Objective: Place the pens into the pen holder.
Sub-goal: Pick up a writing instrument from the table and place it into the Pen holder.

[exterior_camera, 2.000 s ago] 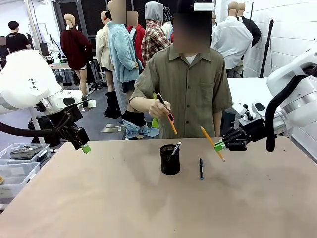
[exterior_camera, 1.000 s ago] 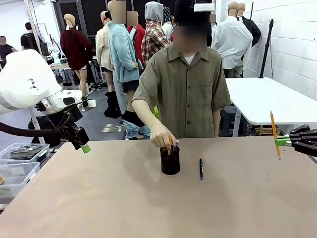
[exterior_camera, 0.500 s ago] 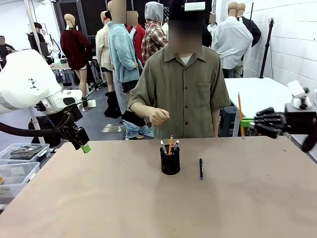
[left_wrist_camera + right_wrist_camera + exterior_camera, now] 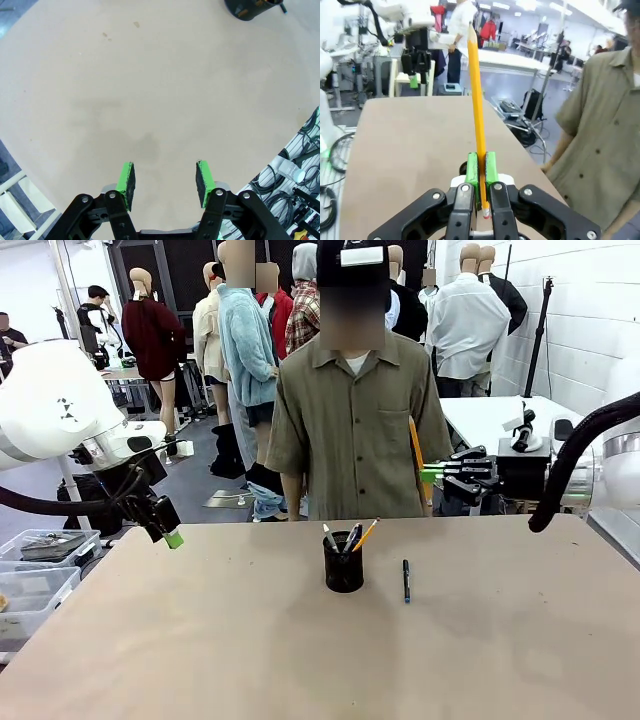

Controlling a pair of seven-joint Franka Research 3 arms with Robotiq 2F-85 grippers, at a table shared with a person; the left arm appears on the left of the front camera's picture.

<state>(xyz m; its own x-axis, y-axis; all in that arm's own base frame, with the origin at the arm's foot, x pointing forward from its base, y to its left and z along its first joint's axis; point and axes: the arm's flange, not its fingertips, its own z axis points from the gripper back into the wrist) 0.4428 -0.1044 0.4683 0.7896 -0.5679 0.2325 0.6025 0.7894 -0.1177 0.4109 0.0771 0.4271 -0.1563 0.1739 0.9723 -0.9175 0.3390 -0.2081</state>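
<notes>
Over the tan table (image 4: pixel 300 660), my right gripper (image 4: pixel 430 473) pinched an orange pencil (image 4: pixel 414 440) upright, high and to the right of the pen holder (image 4: pixel 343 572); my left gripper (image 4: pixel 165 174) hung spread.

Centre frame, a black wire-mesh pen holder (image 4: pixel 343 570) carries orange, dark and silvery-white pens (image 4: pixel 366 534) on a tan table (image 4: pixel 300 660), a dark blue pen (image 4: pixel 406 580) alongside. At right, green pads of the black right gripper (image 4: pixel 430 474) pinch a yellow-orange pencil (image 4: pixel 416 452) before an olive shirt (image 4: pixel 350 430).
</notes>
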